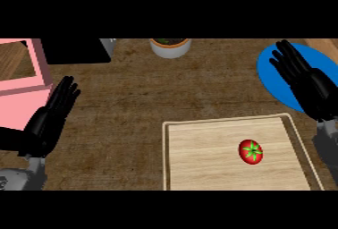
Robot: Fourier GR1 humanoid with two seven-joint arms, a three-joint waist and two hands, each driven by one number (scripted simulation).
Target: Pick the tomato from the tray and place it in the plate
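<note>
One tomato (251,151) is lying right of centre on the wooden tray (198,152). It is probably light, smooth and easily bruised, so grasp across its round sides. It is showing red skin (green calyx upward). Right hand (307,80) is hovering spread over the blue plate (274,78); left hand (49,117) is resting open above the surface (145,94).

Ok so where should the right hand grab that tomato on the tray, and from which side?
Probably round its red body, coming from above. The tomato lies alone on the wooden tray with its green stem facing up and bare board all round, so fingers and thumb can close on opposite sides. The open right hand is over the blue plate.
</note>
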